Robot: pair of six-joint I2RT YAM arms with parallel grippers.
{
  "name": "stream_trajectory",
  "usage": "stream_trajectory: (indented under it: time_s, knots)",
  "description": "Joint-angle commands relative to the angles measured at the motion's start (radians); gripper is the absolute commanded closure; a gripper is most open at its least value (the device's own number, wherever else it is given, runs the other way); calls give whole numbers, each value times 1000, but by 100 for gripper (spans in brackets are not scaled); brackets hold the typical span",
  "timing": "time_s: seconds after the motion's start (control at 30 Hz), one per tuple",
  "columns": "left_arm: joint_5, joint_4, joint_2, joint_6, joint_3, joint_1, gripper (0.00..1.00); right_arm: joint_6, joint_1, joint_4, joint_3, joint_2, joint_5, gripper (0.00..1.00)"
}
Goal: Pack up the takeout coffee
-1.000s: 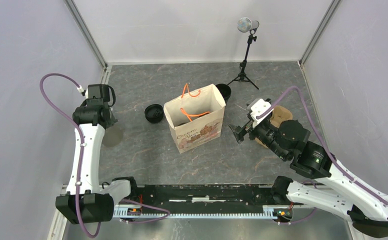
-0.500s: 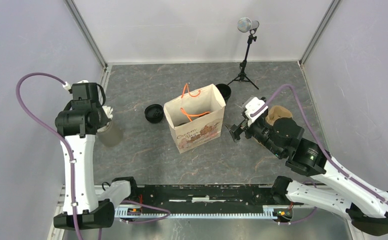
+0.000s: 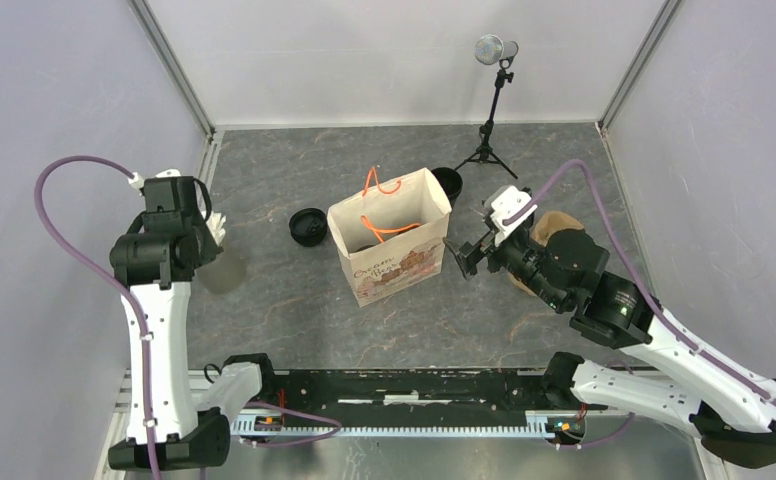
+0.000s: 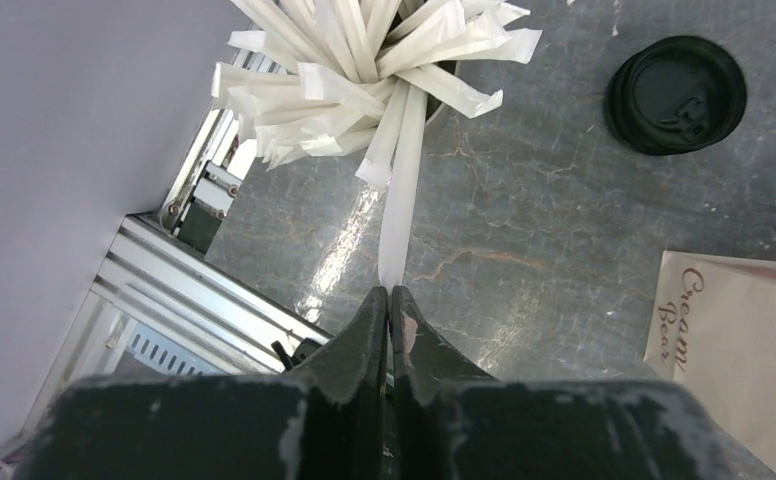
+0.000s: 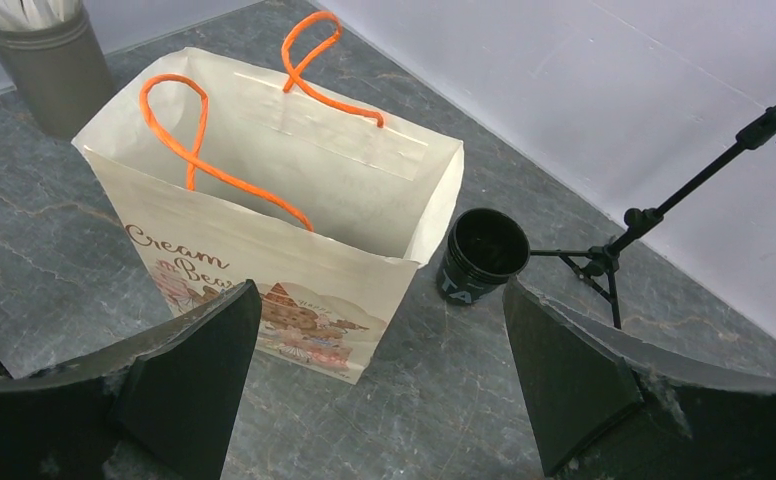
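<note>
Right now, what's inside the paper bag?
One orange handle droops into the bag, against its pale inner wall. The top view shows a dark patch low inside; what it is, I cannot tell. The front wall hides the bottom.

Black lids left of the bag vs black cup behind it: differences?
Left of the beige paper bag is a low stack of round black lids; black cup behind the bag looks lidless. Lid stack sits nearer the left arm, lidless cup by the tripod. Cup upright, both outside it.
</note>
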Motion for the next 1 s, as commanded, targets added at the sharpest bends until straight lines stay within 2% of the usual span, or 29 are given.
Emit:
stream_trajectory:
  time_s: [0.0,0.27,0.47,0.7,0.87,0.97]
  knots:
    - [13,38,22,58,16,-3,94,20,-3,47,5,-49,-1,2]
    - [53,-139,117,93,331,-3,98,20,-3,55,-48,-115,30,2]
    - [157,-316,177,139,599,-2,98,14,-3,90,-56,-112,48,2]
    - [262,-292,161,129,754,-2,98,25,-4,119,-43,-77,51,2]
    - [378,-172,120,12,752,-2,98,21,-4,100,20,-28,45,2]
    - [547,-58,82,-45,695,-2,98,20,-4,84,49,-11,49,2]
